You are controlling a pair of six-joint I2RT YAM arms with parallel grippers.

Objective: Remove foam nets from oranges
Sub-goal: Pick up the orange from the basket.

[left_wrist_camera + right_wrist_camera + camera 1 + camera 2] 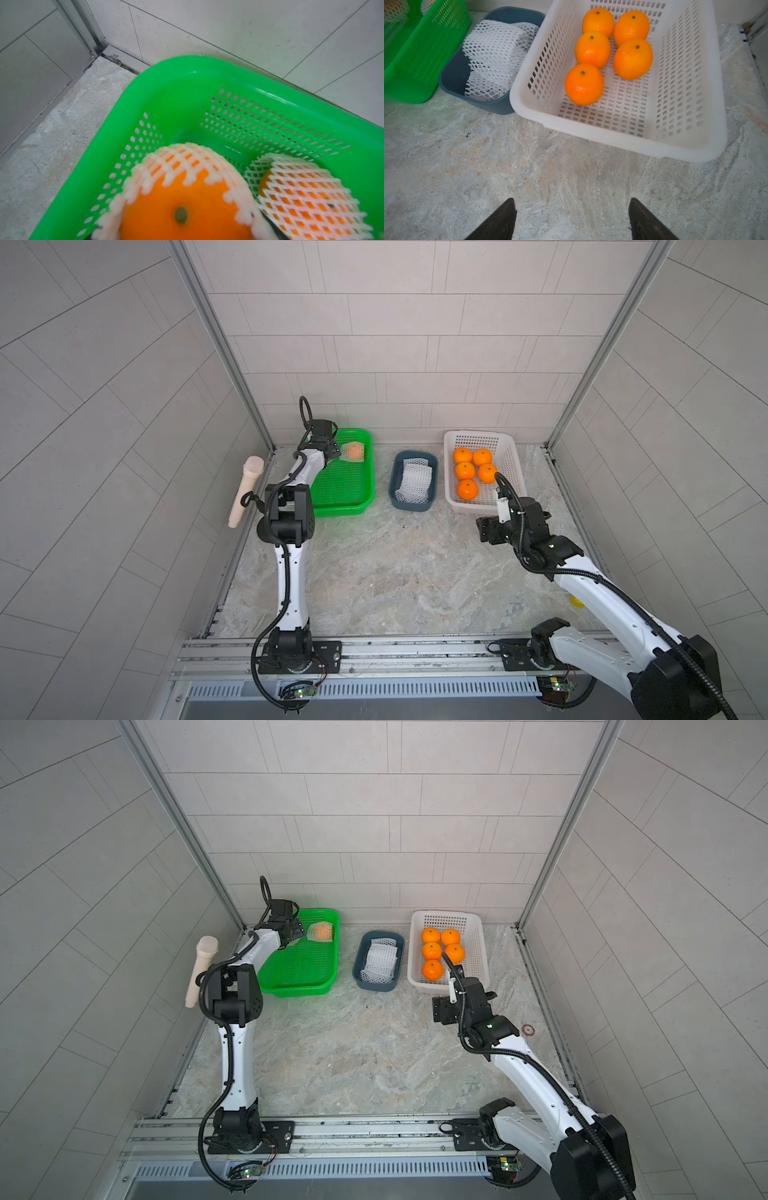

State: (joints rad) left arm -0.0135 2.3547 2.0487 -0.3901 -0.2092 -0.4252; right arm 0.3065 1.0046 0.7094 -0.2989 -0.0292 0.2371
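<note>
Between the left gripper's (334, 452) wide-set jaws, deep in the green basket (187, 68), sits an orange (182, 199) in its foam net (187, 158) — whether they clamp it or merely flank it I cannot tell. That net looks light, soft and stretchy over a firm, smooth fruit, so its loose scalloped edge seems the place to pinch. The right gripper's (572, 202) jaws stand spread with nothing between them.
</note>
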